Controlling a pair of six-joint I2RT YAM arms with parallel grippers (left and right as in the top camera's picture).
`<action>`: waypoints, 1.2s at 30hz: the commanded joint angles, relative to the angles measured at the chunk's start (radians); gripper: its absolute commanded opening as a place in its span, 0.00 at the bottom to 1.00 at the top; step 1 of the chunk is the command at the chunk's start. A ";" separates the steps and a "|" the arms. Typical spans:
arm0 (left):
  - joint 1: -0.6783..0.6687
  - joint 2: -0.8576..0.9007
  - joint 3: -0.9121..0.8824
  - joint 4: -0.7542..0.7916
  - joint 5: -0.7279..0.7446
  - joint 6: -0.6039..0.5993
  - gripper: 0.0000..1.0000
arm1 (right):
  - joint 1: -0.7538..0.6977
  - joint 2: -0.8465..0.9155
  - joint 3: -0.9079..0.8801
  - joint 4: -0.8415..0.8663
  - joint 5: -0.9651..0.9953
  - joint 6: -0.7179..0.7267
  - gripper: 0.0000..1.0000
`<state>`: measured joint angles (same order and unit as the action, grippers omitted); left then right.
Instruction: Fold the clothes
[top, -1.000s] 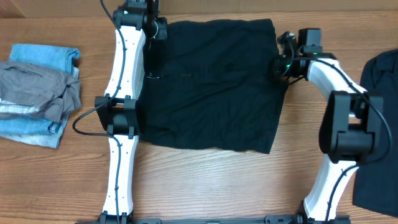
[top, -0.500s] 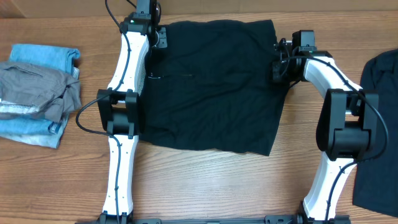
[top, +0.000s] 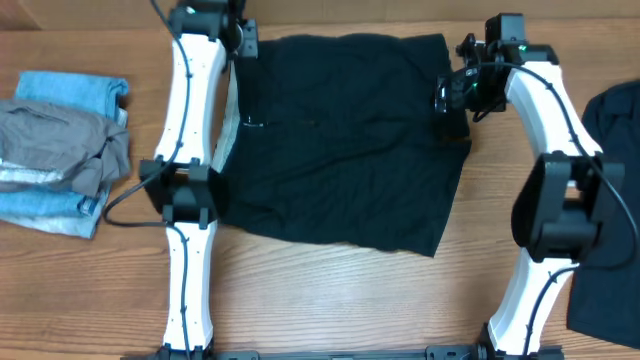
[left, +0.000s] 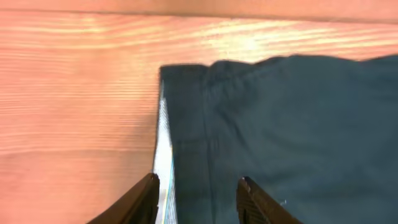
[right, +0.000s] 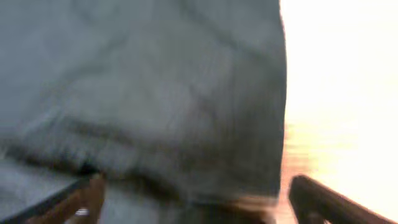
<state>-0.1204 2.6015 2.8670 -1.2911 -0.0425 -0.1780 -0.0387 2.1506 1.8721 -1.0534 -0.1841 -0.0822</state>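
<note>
Wood-grain table (top: 330, 300) carries black clothes (top: 340, 140), spread flat.

bare tabletop (top: 330, 300) runs wide along the near edge, between the arm bases. the black cloth (top: 340, 140) fills the middle, hemmed in by the left arm (top: 195, 110) and right arm (top: 545, 110). a pile (top: 60, 150) blocks the far left and a dark garment (top: 618, 125) the right edge. a narrow bare strip lies between pile and left arm.
</note>
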 joint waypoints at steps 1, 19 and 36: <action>0.000 -0.140 0.032 -0.153 -0.010 -0.089 0.48 | -0.011 -0.133 0.035 -0.102 0.019 0.156 1.00; -0.183 -0.647 -0.474 -0.399 -0.011 -0.175 0.46 | -0.004 -0.660 -0.264 -0.427 0.123 0.428 1.00; -0.045 -0.735 -1.320 0.100 0.244 -0.108 0.53 | 0.007 -0.784 -1.069 0.170 -0.057 0.411 1.00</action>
<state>-0.2146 1.8767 1.5555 -1.2060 0.0669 -0.3645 -0.0433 1.3792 0.8360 -0.9051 -0.2123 0.3359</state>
